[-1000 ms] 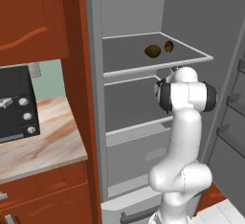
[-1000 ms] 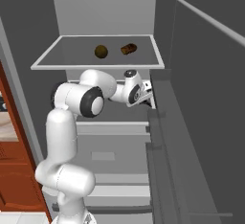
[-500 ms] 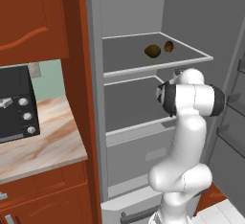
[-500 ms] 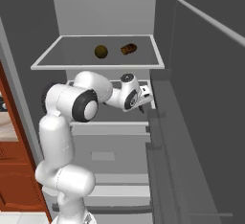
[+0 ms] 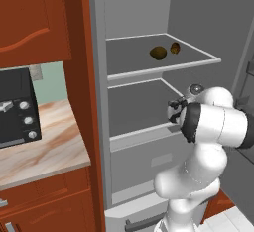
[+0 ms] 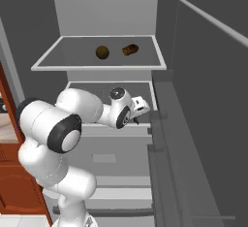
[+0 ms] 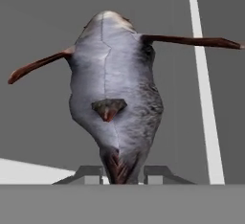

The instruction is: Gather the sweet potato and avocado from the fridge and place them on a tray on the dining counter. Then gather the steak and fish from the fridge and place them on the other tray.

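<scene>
Oddly, the jaws (image 7: 122, 175) sit nearly closed around the grey fish (image 7: 112, 89) at frame centre, while the sweet potato (image 6: 130, 50) and avocado (image 6: 101, 52) wait on the fridge (image 5: 163, 65) shelf, upper middle; nothing looks delivered.

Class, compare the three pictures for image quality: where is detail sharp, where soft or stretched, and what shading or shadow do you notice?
Left base view: crisp edges, flat even light, no glare on the fridge shelf. Right base view: the interior is a darker grey, the avocado and sweet potato small but clear. Hand view: the fish looms large and stretched by closeness, its texture soft and smeared.
</scene>
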Available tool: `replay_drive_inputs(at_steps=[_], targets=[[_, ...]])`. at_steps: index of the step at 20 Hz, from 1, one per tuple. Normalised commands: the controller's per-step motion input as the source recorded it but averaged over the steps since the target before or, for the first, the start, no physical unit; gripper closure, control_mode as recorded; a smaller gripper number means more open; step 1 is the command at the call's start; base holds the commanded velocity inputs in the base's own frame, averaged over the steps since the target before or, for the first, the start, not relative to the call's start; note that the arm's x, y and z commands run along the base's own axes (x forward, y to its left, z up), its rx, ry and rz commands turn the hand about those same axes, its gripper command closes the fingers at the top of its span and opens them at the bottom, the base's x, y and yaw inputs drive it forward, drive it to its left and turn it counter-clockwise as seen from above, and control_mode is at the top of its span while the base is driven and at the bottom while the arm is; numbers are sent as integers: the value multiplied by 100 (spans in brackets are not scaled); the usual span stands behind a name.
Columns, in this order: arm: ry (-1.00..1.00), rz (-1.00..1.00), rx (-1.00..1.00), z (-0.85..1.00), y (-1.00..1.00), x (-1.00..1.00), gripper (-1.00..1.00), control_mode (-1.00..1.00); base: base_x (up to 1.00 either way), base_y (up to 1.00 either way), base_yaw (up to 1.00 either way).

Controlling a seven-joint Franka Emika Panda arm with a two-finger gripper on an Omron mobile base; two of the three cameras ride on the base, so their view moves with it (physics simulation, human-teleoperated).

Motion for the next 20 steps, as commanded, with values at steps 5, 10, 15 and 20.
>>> replay_drive_inputs(at_steps=[5,10,15,20], targets=[[0,-2,3,89,1,-56,100,-100,0,0,0],[3,-4,7,90,3,-61,100,-100,0,0,0],[7,-5,12,48,12,-84,100,-100,0,0,0],[11,-6,12,58,23,-74,100,-100,0,0,0]])
